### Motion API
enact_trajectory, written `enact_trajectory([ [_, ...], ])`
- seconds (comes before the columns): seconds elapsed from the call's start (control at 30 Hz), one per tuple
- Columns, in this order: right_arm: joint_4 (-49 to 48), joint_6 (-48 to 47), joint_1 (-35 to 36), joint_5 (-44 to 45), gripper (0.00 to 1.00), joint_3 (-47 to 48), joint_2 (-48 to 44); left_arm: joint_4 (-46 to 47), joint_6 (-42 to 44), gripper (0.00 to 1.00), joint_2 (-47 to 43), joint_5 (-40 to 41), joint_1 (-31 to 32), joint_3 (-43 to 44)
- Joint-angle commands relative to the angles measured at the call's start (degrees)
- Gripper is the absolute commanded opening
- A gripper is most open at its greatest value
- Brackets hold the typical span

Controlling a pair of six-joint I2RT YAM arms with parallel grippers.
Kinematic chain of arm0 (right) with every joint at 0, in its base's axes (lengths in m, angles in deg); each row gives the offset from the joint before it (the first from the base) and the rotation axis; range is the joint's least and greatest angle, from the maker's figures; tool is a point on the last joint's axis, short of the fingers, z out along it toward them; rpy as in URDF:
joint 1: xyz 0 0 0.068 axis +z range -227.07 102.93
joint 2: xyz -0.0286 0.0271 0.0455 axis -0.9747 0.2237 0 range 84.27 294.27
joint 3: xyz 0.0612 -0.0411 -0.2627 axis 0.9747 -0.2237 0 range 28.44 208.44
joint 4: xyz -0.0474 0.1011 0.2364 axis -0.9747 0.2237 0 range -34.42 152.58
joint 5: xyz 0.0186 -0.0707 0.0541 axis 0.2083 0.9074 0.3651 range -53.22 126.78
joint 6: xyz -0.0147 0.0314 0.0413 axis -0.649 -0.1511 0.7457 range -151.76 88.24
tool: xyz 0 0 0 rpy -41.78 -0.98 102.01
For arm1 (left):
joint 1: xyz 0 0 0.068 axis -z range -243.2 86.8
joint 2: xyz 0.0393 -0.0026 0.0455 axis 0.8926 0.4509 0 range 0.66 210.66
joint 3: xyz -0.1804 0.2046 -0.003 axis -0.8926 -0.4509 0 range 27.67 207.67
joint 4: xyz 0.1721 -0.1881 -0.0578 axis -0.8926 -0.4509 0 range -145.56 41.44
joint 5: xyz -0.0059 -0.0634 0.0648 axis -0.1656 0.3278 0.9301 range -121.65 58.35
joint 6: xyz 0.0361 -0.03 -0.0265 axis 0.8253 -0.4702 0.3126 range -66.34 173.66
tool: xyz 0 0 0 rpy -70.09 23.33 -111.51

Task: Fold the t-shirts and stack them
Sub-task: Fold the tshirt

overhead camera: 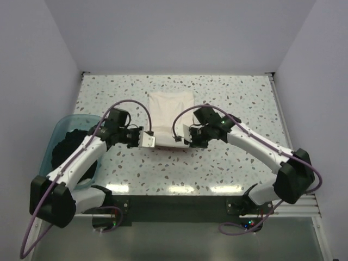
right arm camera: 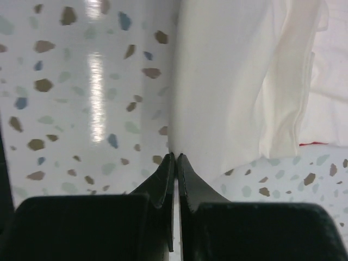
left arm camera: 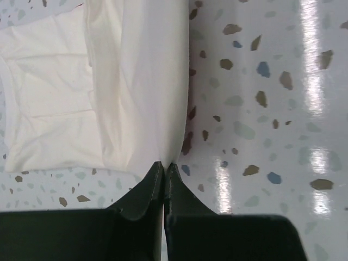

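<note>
On the speckled bench (overhead camera: 244, 98), the left pincer (overhead camera: 149, 140) and right pincer (overhead camera: 182, 141) each pinch the near edge of the soft white cloth t-shirt (overhead camera: 171, 109), mid-bench; uneven lifting could skew the fold.

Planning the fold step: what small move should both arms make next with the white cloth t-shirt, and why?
Probably raise both grippers together and carry the near edge toward the far edge: the left gripper and right gripper are shut on the near edge of the white cloth t-shirt, which lies on the speckled table.
</note>
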Motion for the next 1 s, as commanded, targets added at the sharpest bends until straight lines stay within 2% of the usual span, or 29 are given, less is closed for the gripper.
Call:
enact_trajectory([
  [0.0,6.8,3.8,3.5,-2.8,0.00,-3.8,-8.9,-10.0,1.1,0.00,-8.0,-2.2,2.6,-2.5],
  [0.13,12.0,7.9,7.4,-6.0,0.00,-5.0,-15.1,-19.7,-4.2,0.00,-16.9,-3.9,6.0,-1.1],
  [0.33,15.2,4.5,6.8,-6.4,0.00,-1.8,-16.9,-22.3,-7.5,0.00,-17.1,-3.2,6.1,5.9],
  [0.5,16.1,-0.9,1.5,-8.2,0.00,1.2,-12.0,-18.5,-6.6,0.00,-9.4,-0.8,5.9,10.7],
  [0.73,19.4,-8.9,-5.9,-10.6,0.00,10.0,1.6,-11.1,-1.8,0.00,1.6,-1.1,2.6,14.4],
  [0.97,22.2,-14.9,-10.5,-11.2,0.00,22.2,15.1,-12.7,2.6,0.00,16.6,-4.6,-3.7,25.9],
])
